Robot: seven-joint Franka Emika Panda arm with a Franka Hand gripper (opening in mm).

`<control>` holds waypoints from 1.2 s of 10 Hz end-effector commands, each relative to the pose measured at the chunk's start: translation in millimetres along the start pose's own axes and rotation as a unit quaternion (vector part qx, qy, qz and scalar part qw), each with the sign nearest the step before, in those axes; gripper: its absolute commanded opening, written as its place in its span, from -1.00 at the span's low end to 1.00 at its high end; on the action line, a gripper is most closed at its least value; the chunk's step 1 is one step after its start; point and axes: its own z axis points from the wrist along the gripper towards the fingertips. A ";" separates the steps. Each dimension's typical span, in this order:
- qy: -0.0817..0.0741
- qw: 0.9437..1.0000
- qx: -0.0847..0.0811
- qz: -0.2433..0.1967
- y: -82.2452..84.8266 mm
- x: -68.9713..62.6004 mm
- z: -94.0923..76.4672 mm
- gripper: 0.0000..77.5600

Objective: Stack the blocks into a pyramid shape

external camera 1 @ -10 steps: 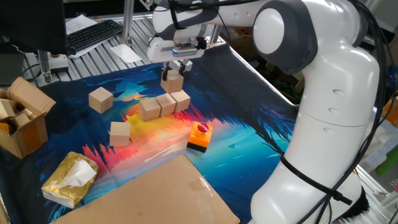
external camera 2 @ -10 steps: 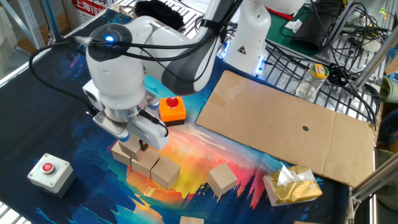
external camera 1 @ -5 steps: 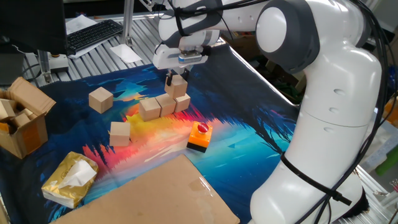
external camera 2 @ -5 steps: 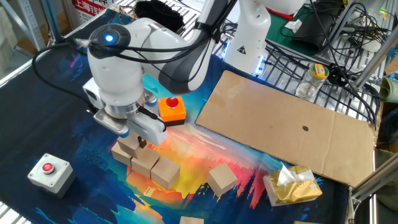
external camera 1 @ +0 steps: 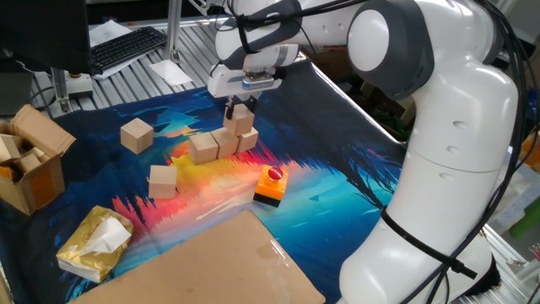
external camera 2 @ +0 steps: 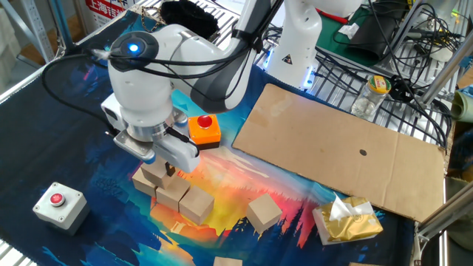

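Three tan blocks form a row [external camera 1: 224,143] on the colourful mat, also seen in the other fixed view as the row [external camera 2: 185,199]. A fourth block [external camera 1: 240,119] rests on top of the row's right part, and my gripper [external camera 1: 240,108] is shut on it from above. In the other fixed view the gripper [external camera 2: 161,167] hides only the top of that block. Two loose blocks lie to the left, one block [external camera 1: 137,135] farther back and one block [external camera 1: 163,181] nearer the front. Another view shows a loose block [external camera 2: 264,213] right of the row.
An orange-and-black button box [external camera 1: 271,185] sits just in front of the row. A cardboard sheet [external camera 1: 211,262] covers the near mat. A cardboard box [external camera 1: 29,165] and a yellow tissue pack [external camera 1: 94,243] are at the left. A grey button box [external camera 2: 58,203] lies near the mat's edge.
The gripper came down and slightly right with the block, bringing it onto the row. Over the last half second it has hardly moved.
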 end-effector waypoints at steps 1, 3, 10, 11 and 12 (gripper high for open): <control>-0.005 1.000 0.000 -0.001 -1.5 -0.9 1.1 -0.97; -0.006 1.000 0.000 -0.002 -1.5 -0.8 2.2 -0.97; -0.010 1.000 -0.001 -0.005 -2.2 -2.4 7.3 -0.97; -0.010 1.000 -0.001 -0.007 -2.2 -2.4 7.5 -0.97; -0.010 1.000 -0.001 -0.007 -2.1 -2.5 7.9 -0.97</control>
